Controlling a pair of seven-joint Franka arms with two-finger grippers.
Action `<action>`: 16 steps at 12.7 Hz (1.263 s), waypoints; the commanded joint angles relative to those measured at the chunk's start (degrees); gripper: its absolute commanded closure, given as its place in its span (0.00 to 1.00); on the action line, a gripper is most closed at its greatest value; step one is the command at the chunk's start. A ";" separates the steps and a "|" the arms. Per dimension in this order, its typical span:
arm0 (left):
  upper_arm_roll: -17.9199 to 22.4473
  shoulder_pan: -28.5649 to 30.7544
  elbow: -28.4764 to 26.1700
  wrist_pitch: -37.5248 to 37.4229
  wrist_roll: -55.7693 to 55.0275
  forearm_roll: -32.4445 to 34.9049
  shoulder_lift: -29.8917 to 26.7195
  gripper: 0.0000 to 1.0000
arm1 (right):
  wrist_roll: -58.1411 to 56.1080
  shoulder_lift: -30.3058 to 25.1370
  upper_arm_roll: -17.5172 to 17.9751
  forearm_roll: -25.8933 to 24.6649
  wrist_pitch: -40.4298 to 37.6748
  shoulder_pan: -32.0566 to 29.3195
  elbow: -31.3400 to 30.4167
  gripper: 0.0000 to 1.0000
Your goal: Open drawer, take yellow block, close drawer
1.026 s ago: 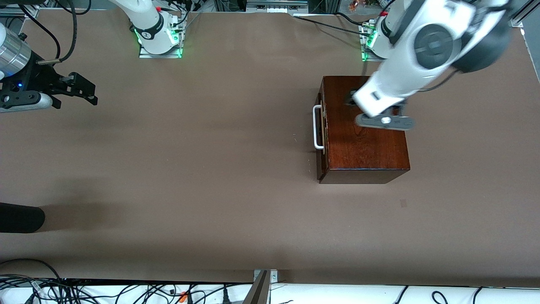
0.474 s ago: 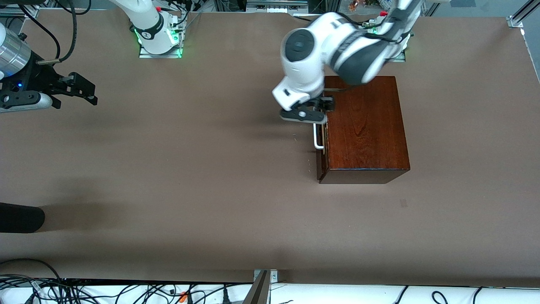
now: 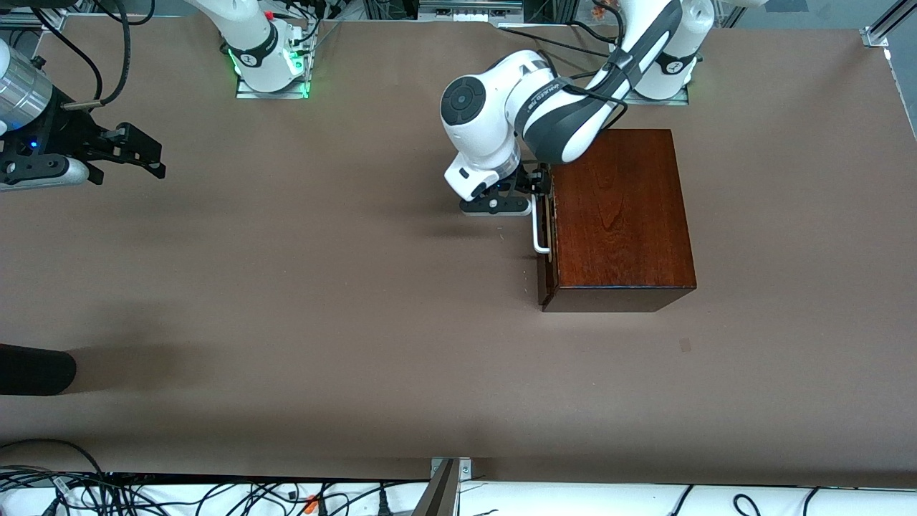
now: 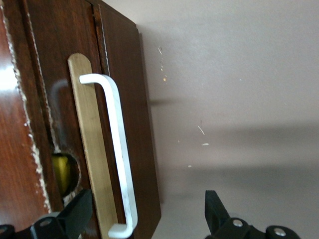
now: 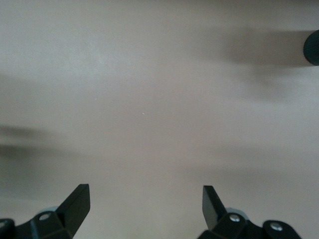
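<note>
The dark reddish-brown wooden box (image 3: 620,215) stands toward the left arm's end of the table. Its drawer (image 3: 546,240) is closed, with its white handle (image 3: 536,231) facing the right arm's end. My left gripper (image 3: 538,185) is open at the handle's end farther from the front camera. In the left wrist view the handle (image 4: 118,149) runs between the open fingers (image 4: 75,216) of my left gripper (image 4: 148,199) without touching them. A dull yellow patch (image 4: 62,172) shows in a round notch beside the drawer front; I cannot tell what it is. The yellow block is hidden. My right gripper (image 3: 147,154) (image 5: 144,196) waits open and empty.
A black rounded object (image 3: 36,370) lies at the right arm's end of the table, nearer the front camera; it also shows in the right wrist view (image 5: 312,47). Cables (image 3: 215,494) run along the table's front edge.
My left arm has swung from over the box's top to the drawer front and come down at the handle. The right arm has not moved.
</note>
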 commanded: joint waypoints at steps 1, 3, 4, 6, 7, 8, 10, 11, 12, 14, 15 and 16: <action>0.64 -1.17 2.00 0.85 -2.85 2.25 2.06 0.00 | 0.45 -0.27 0.12 0.90 -0.85 -0.17 0.40 0.00; 0.81 -1.08 1.82 1.47 -3.21 2.60 3.03 0.00 | 0.45 -0.27 0.12 0.90 -0.85 -0.26 0.40 0.00; 0.73 -1.08 1.56 1.39 -3.38 3.48 3.03 0.00 | 0.36 -0.27 0.12 0.90 -0.94 -0.26 0.40 0.00; 0.81 -1.08 1.38 1.47 -3.65 3.66 3.64 0.00 | 0.45 -0.27 0.12 0.90 -0.94 -0.26 0.40 0.00; 0.73 -1.17 1.38 1.47 -4.34 3.75 4.08 0.00 | 0.45 -0.27 0.12 0.90 -0.94 -0.26 0.40 0.00; 0.81 -1.17 1.30 1.47 -4.70 3.84 4.52 0.00 | 0.36 -0.27 0.12 0.90 -0.94 -0.26 0.40 0.00; 0.81 -1.17 1.30 1.47 -4.70 3.84 4.79 0.00 | 0.45 -0.27 0.12 0.90 -0.94 -0.26 0.40 0.00; 0.81 -1.08 1.38 1.56 -4.70 3.84 5.23 0.00 | 0.45 -0.27 0.12 0.90 -0.94 -0.26 0.40 0.00; 0.81 -1.17 1.38 1.65 -4.88 4.62 5.32 0.00 | 0.45 -0.27 0.12 0.90 -0.94 -0.26 0.40 0.00; 0.55 -1.26 1.38 2.52 -6.80 5.95 5.49 0.00 | 0.36 -0.27 0.12 0.90 -0.94 -0.26 0.40 0.00; 0.55 -1.35 1.56 3.22 -7.25 5.95 6.02 0.00 | 0.45 -0.27 0.12 0.90 -0.94 -0.26 0.40 0.00; 0.55 -1.70 1.56 4.10 -7.77 5.95 6.20 0.00 | 0.36 -0.27 0.12 0.90 -0.94 -0.26 0.40 0.00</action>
